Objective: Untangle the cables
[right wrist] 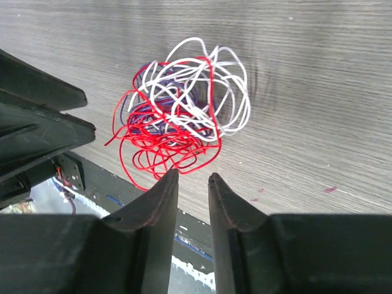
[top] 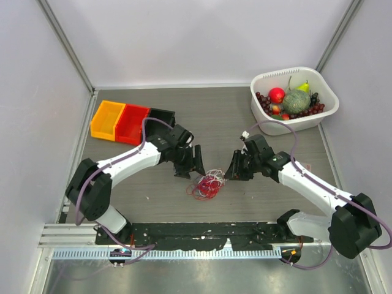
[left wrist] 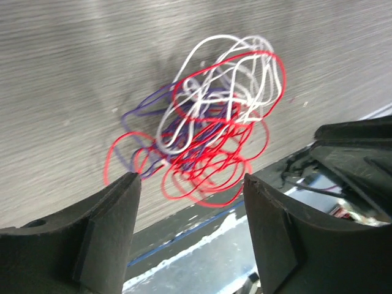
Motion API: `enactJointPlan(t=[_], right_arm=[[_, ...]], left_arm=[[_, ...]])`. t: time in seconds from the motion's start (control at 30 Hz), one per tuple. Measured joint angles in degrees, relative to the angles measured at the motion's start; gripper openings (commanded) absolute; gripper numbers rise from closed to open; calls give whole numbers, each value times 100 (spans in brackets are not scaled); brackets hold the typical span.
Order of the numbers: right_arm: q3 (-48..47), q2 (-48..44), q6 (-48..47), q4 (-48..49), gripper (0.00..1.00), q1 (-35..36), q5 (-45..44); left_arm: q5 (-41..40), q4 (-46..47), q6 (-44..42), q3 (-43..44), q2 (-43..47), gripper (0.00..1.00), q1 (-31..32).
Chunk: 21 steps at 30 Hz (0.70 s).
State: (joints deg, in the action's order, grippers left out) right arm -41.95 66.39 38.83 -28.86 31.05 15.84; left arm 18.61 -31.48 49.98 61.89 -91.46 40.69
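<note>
Closest to the lens, the right tool (right wrist: 193,179) holds its two dark fingers (right wrist: 153,233) narrowly parted. The slit between them is empty, so it grips nothing, and its tips hang just short of the cables (right wrist: 177,116). The left tool (left wrist: 190,184) is released wide and also holds nothing; it frames the same clump from the other side. From above, the cables (top: 207,184) lie on the tabletop (top: 214,116) close to its near edge, about midway along it, with one tool on either side. They form a single loose ball. Red loops spread toward the near edge, white loops are piled on the far side, and a few purple strands thread through the middle. No strand lies free of the rest, so the untangling looks barely begun, and the step in hand appears to be lining up for a pinch. The next move probably calls for each tool to come down on a different outer loop, white for one and red for the other. Each would clench on that thin wire alone, then draw apart slowly so the whole ball does not lift. The fruit basket (top: 293,127) at the far right corner and the orange bin (top: 105,120) and red bin (top: 132,124) toward the far left stand well apart.
</note>
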Motion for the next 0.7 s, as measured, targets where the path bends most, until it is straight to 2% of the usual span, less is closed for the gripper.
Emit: enactJointPlan(t=[0.07, 0.17, 0.33, 0.47, 0.53, 0.7], right_arm=[[0, 15, -37, 22, 37, 2, 138], [-109, 195, -144, 9, 37, 42, 264], [-459, 743, -275, 52, 37, 354, 389], [-579, 979, -269, 57, 37, 870, 356], [-599, 1025, -254, 66, 37, 1062, 341], [-601, 1038, -155, 122, 37, 1353, 238]], left_arm=[[-258, -367, -267, 46, 188, 57, 0], [-608, -887, -579, 44, 378, 56, 0], [-839, -1257, -798, -577, 474, 55, -9], [-1010, -1458, -811, -669, 426, 44, -15], [-999, -1443, -793, -531, 256, 44, -15], [-859, -1185, -654, -280, -275, 52, -15]])
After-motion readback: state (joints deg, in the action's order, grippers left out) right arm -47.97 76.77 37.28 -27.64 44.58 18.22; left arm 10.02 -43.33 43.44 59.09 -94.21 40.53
